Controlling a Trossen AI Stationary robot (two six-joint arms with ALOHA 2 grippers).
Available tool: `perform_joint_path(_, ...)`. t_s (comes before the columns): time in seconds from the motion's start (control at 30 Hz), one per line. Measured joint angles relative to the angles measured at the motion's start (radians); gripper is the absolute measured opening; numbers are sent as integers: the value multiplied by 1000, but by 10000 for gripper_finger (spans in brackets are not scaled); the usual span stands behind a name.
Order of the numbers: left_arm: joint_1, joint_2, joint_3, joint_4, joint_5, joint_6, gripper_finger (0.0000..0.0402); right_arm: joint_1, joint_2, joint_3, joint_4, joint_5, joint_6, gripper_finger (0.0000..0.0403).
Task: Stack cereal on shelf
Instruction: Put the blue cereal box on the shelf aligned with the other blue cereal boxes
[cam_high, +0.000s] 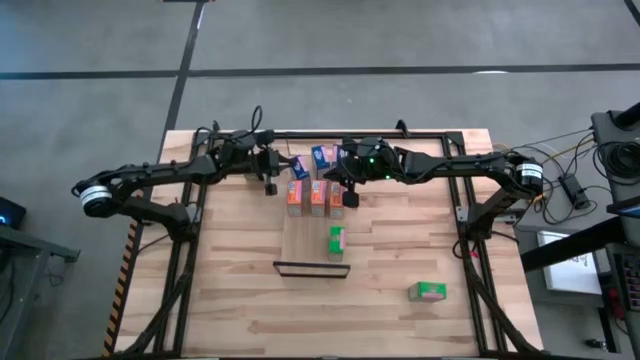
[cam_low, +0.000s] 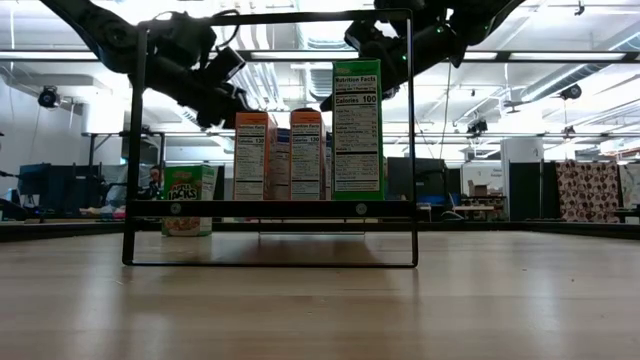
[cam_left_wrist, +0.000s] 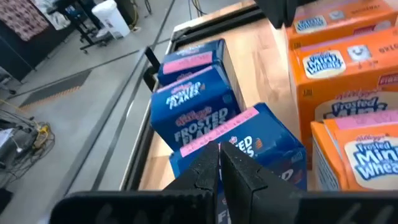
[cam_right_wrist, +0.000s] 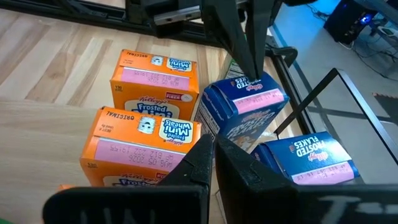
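Both claws are clenched and hold nothing, the left claw (cam_left_wrist: 219, 163) and right claw (cam_right_wrist: 214, 157) over the blue boxes (cam_high: 322, 155). Next, one must open and grab a box for the shelf (cam_high: 308, 242).

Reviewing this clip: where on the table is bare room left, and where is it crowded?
Bare: planks left of the shelf, and between its dark lip and the lone green box. Crowded: far edge, where orange boxes, blue boxes, left gripper and right gripper bunch.
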Motion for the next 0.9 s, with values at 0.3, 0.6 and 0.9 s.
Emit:
perform_joint_path(0.3, 7, 16, 0, 6, -20, 29, 0, 0, 0, 0, 0, 0, -6, 9)
perform_joint_path(0.6, 20, 17, 9, 6, -81, 124, 0, 0, 0, 0, 0, 0, -4, 9)
perform_joint_path(0.9, 21, 17, 9, 4, -57, 120, 0, 0, 0, -1, 0, 0, -3, 9)
